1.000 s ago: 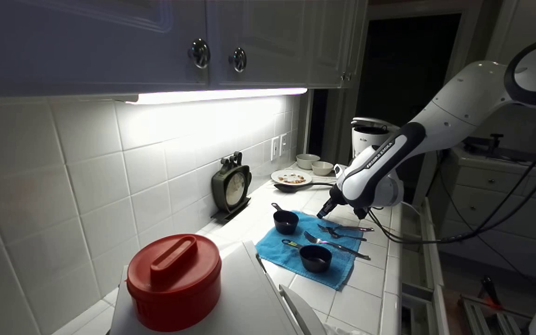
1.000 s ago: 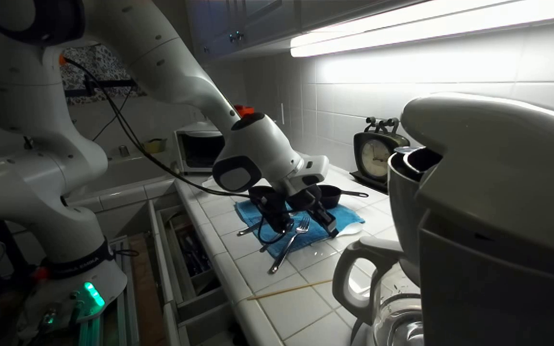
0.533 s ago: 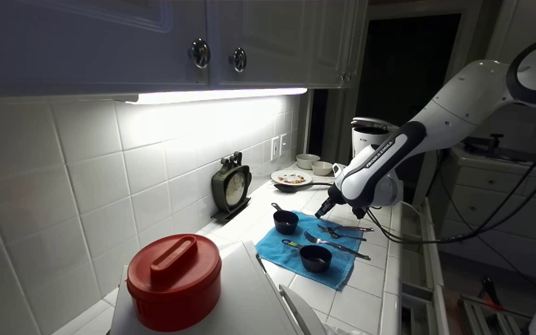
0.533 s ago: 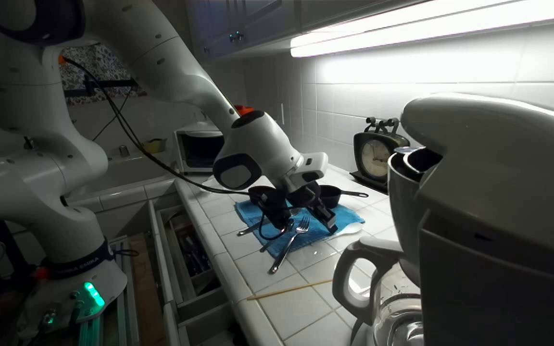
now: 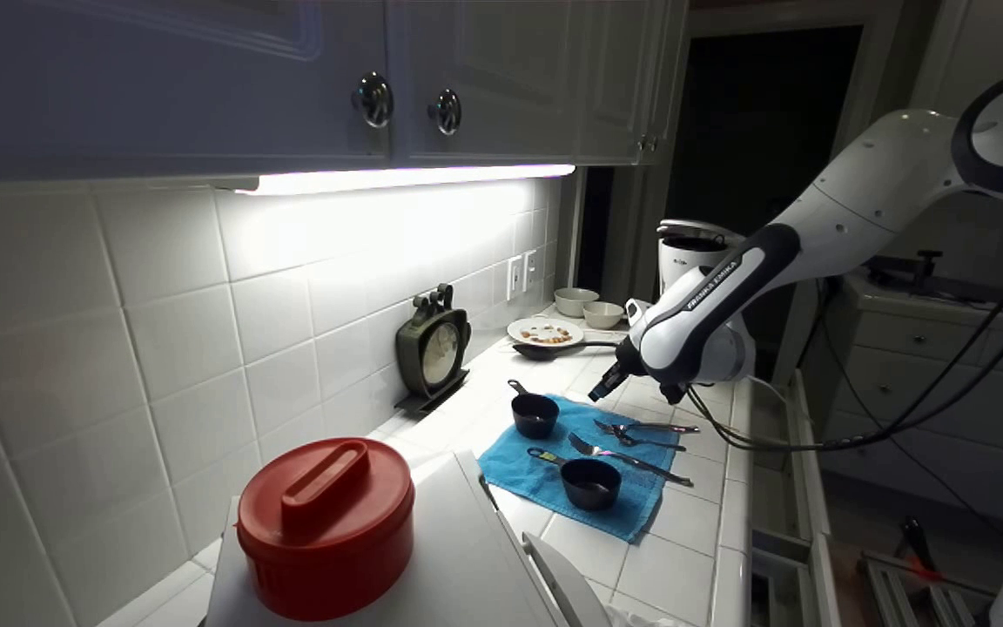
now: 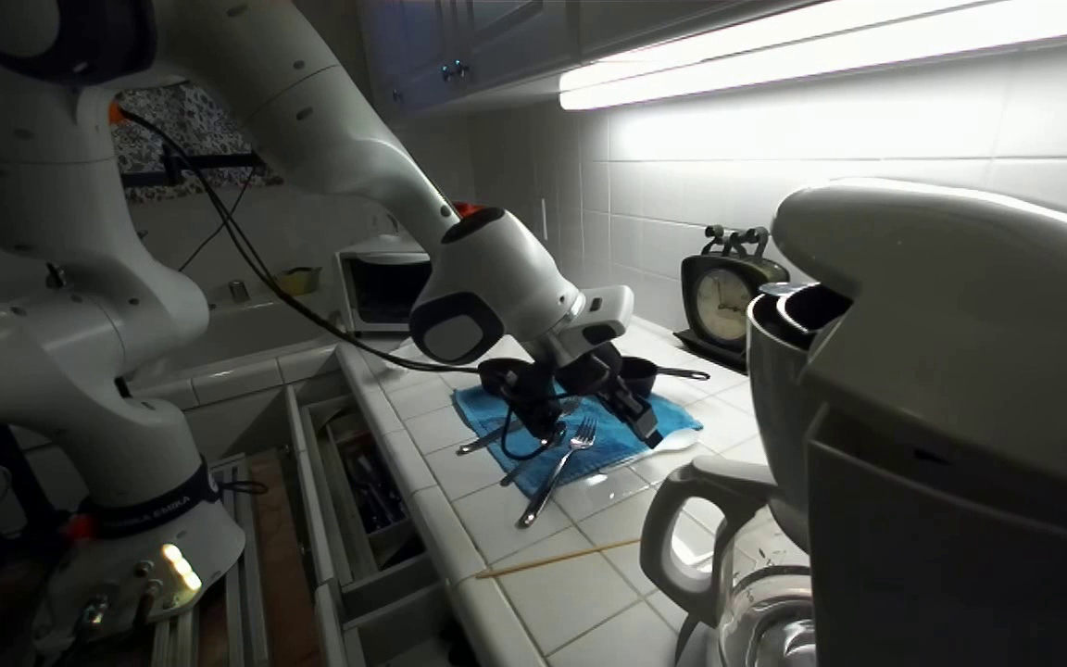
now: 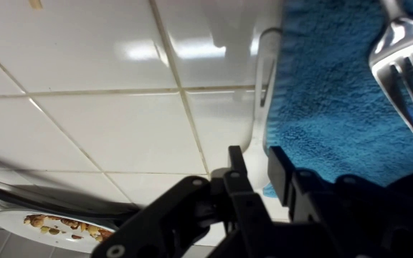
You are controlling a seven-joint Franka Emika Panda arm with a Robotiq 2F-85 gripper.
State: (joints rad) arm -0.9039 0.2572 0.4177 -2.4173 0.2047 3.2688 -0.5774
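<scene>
My gripper stands partly open above the counter, at the edge of a blue towel. A white plastic spoon lies along that edge, its bowl showing in the gap below the fingertips. Clear space separates the bowl from both fingers, and nothing is held. A metal fork rests on the towel to the right in the wrist view. In an exterior view the gripper hangs at the towel's far edge, near two black measuring cups and several metal utensils.
A plate with nuts and a black ladle lie behind. An old scale stands against the wall. The coffee maker is nearby, as is a thin wooden stick. An open drawer runs along the counter's front.
My gripper has risen slightly above the towel and shifted a little toward the wall. The light on the robot's base has turned from green to yellowish white. The objects have stayed put.
</scene>
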